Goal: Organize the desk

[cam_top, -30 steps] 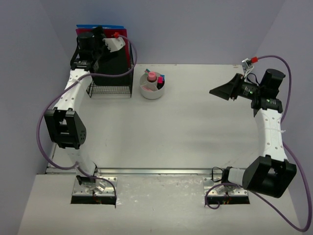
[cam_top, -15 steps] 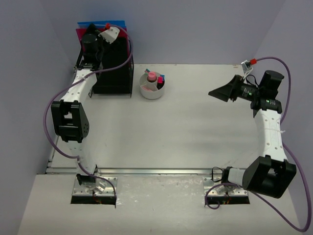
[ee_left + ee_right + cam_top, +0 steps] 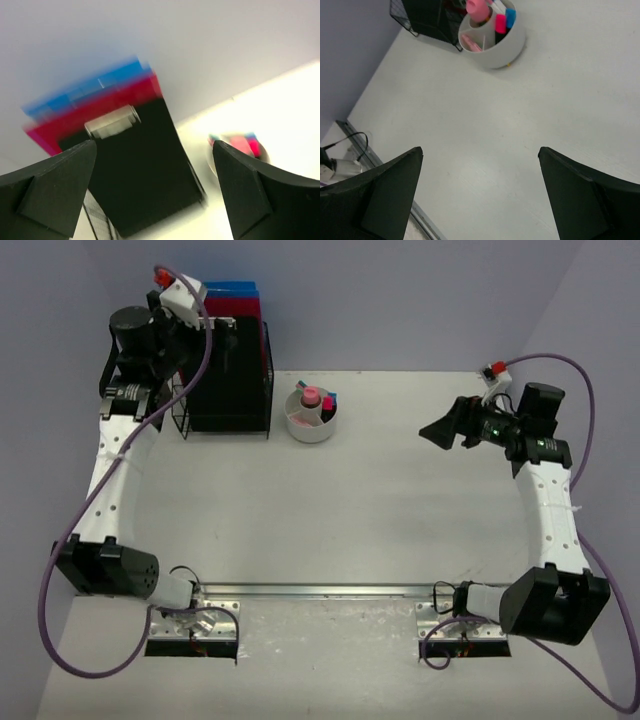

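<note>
my left pincer (image 3: pixel 155 145) wide, empty | my right pincer (image 3: pixel 480 150) wide, empty | off-white flat counter (image 3: pixel 350 510): rigid, likely heavy, no hold | white round marker cup (image 3: pixel 311 418): probably light, I'd grip its rim

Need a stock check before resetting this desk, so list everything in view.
desk: one, off-white, between lavender walls
rail: one, silver, desk's near edge
rack: one, black wire, far left corner
folders: three, blue, red, black, upright in rack
cup: one, white, right of rack
markers: count unclear, pink and blue, in cup
cables: two, purple, one each side
left arm: one, white and black, left side
right arm: one, white and black, right side
left gripper: one, black, open, by rack
right gripper: one, black, open, above desk's right side
</note>
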Robot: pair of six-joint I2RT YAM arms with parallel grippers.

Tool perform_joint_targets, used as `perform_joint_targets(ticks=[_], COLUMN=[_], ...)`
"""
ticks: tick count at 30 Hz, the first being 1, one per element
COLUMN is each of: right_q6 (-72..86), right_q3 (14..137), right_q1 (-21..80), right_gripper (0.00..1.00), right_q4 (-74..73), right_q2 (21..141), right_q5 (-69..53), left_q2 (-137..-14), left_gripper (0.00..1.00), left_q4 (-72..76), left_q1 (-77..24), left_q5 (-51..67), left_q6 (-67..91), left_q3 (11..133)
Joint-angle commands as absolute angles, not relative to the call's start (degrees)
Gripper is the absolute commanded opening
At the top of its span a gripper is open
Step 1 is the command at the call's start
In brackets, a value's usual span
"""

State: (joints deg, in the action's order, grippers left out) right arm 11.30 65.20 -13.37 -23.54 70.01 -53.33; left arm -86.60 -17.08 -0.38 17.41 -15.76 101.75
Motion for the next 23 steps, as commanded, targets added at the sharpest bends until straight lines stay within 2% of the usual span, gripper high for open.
perform_joint_targets(ticks=[1, 5, 8, 13, 23], right_q6=[2.9, 0.9, 1.2, -2.1, -2.4], right_q3=[65.2, 57.5, 51.5, 43.7, 37.5], right_q1=[-9.5, -5.6, -4.6, -3.1, -3.0], right_gripper=[0.99, 0.99, 0.99, 0.99, 0.99], right_q4=[-29.3, -24.5, -21.7, -17.6, -14.1], right_q2=[72.6, 71.2, 69.2, 65.9, 61.9], right_q5=[-38.7, -31.9, -31.2, -28.2, -27.4], left_q2=[-80.4, -73.6, -71.7, -64.9, -61.7], left_gripper=[1.00, 1.00, 1.00, 1.00, 1.00], left_q4=[-29.0, -25.6, -25.2, -21.5, -19.1], left_q1=[0.0, 0.0, 0.0, 0.0, 0.0], left_q5=[20.0, 12.2, 6.0, 8.2, 9.3], left_q6=[-9.5, -8.9, -8.4, -8.7, -7.3], left_q3=[86.9, 70.0, 63.5, 52.8, 47.8])
